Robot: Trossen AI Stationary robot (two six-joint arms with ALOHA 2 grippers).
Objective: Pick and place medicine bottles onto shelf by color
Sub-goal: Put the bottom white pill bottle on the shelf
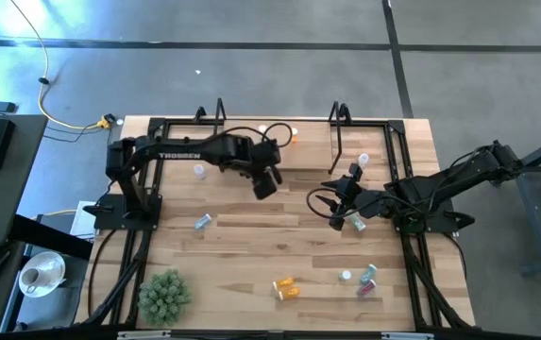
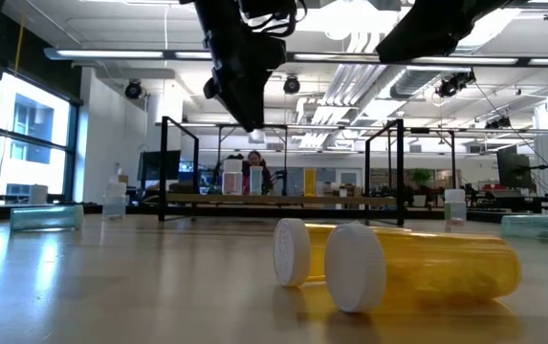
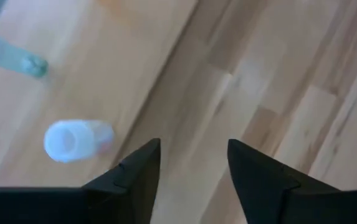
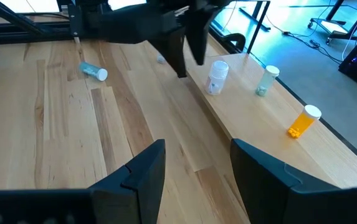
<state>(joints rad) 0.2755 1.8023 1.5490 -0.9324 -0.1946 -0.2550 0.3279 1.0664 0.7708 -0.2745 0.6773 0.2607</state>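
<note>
Light-wood worktop [image 1: 251, 246] carries the scattered medicine bottles. Shelf [image 1: 279, 142] sits along the far edge, black uprights at both ends. Standing on it in the right wrist view: a whitish bottle [image 4: 216, 78], a teal-green bottle [image 4: 266, 81] and an orange bottle [image 4: 303, 122].

Left pincer [image 1: 266, 181] hangs above the worktop just in front of the shelf; fingers apart, nothing between them. Its own camera shows bare wood, with a whitish bottle [image 3: 75, 139] and a teal bottle [image 3: 13, 56] standing off to one side.

Right pincer [image 1: 342, 210] hovers over the right-centre of the worktop; fingers apart, empty.

On the near side of the worktop: two orange bottles [image 1: 285, 288] lying together, and a small cluster [image 1: 364, 280] near the right edge. One teal bottle [image 1: 202, 222] lies left of centre.

Green plant ball [image 1: 163, 295] at the near-left corner.
</note>
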